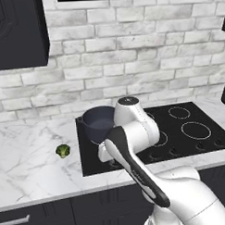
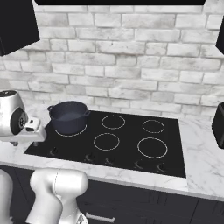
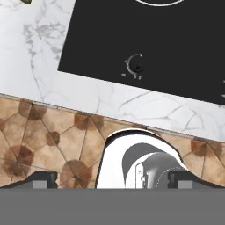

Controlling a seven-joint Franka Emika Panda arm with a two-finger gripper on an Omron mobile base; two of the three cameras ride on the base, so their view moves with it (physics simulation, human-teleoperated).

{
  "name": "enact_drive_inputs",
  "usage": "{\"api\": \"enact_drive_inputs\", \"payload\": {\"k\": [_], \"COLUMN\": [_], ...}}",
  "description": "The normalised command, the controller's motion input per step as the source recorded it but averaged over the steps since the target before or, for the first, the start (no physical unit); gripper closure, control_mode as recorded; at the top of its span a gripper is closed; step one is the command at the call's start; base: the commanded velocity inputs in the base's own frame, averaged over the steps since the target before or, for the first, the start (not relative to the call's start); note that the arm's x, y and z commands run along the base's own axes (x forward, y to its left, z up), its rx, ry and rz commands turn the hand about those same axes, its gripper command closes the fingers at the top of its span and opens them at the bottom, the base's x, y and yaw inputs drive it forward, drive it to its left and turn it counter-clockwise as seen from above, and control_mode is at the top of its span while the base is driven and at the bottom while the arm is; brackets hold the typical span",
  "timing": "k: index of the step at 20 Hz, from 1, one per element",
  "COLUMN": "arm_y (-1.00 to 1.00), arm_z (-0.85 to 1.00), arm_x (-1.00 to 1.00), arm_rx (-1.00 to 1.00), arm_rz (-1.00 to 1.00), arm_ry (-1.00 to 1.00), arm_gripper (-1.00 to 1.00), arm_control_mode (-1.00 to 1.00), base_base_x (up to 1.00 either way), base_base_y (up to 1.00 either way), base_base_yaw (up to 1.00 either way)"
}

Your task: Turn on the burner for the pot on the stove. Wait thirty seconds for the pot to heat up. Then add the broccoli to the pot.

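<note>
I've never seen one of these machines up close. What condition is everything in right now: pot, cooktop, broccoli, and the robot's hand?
pot: upright on the rear left ring, no lid.
burner under it: ring white, not glowing.
stove: other rings white, bare.
knob: untouched.
broccoli: lying on the counter, left of the stove.
hand: open, holding nothing.

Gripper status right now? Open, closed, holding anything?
Gripper: jaws open wide, nothing between them, hanging above the front edge of the stove near a knob.
</note>
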Motion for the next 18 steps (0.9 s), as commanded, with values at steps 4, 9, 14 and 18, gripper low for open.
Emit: {"api": "enact_drive_inputs", "payload": {"k": [4, 9, 14, 18], "arm_y": [0.00, 0.00, -0.01, -0.03], "arm_z": [-0.39, -0.47, -0.12, -0.04], "arm_x": [0.21, 0.29, 0.31, 0.38], "arm_rx": [0.09, 0.08, 0.00, 0.00], "arm_rz": [0.00, 0.00, 0.00, 0.00], "arm_ry": [-0.05, -0.09, 0.00, 0.00], "arm_gripper": [-1.00, -1.00, -1.00, -1.00], "arm_control_mode": [-1.00, -1.00, -1.00, -1.00], "base_base_x": [0.00, 0.00, 0.00, 0.00], "base_base_y": [0.00, 0.00, 0.00, 0.00], "base_base_yaw": [0.00, 0.00, 0.00, 0.00]}}
